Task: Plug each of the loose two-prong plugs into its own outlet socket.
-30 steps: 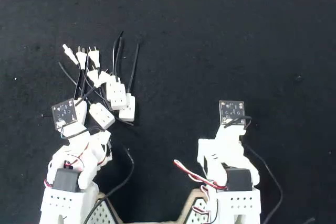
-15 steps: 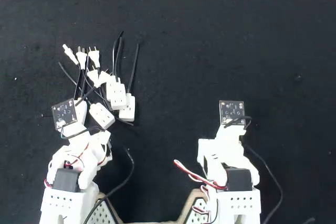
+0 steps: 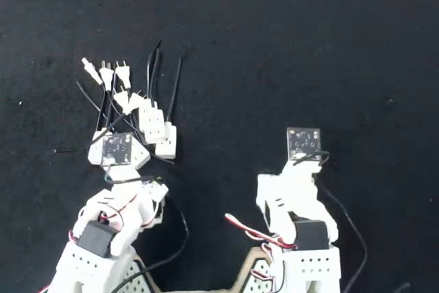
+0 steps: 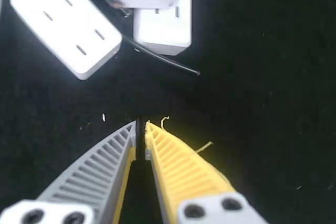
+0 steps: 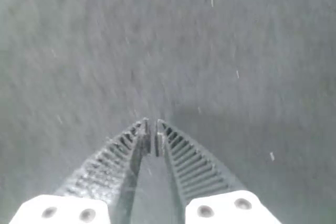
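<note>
Though loose, three plugs (image 3: 105,71) abreast.

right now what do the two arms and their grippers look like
The left arm and right arm are white, blocky shells with black motors, red-and-white wires and black cables. The left gripper has ribbed, tapered fingers, one grey, one yellow; the right gripper has ribbed fingers that look grey.

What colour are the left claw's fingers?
Left gripper: one grey, one yellow; clearest in the left wrist view.
</note>
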Robot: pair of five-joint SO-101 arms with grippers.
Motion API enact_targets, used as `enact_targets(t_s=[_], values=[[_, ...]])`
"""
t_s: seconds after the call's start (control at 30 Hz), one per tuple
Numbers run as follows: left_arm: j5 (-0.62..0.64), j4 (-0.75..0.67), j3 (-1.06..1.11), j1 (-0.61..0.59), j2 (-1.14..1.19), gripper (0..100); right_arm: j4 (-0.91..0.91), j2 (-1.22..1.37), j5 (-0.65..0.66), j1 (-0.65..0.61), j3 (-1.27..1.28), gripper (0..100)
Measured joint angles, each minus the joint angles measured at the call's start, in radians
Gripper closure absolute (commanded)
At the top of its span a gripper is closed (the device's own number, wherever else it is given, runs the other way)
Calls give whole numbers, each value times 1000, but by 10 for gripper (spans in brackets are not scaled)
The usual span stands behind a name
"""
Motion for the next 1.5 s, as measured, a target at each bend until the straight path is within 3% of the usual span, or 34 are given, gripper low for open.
enact_targets(t_s=[0.17,0.37,0.5,0.67,0.9,1.03,1.2,1.33,1.5], values=[[-305,0,-2,-64,0,952,-117,0,184,-3,0,983],[-779,-21,-71,-370,0,861,-51,0,496,-3,-78,983],[-1049,-51,-84,-557,0,782,11,0,560,-3,-233,982],[-957,-91,-199,-824,0,708,21,0,568,-3,-474,982],[-818,-94,-497,-1105,-9,705,21,0,568,-3,-798,982],[-812,-94,-640,-1123,-5,705,54,20,569,-3,-1023,982],[-812,-55,-767,-1123,152,703,176,281,562,-8,-1358,982],[-773,46,-881,-1063,416,700,250,543,466,-9,-1522,982],[-654,209,-1053,-925,850,700,256,838,393,-66,-1508,982]])
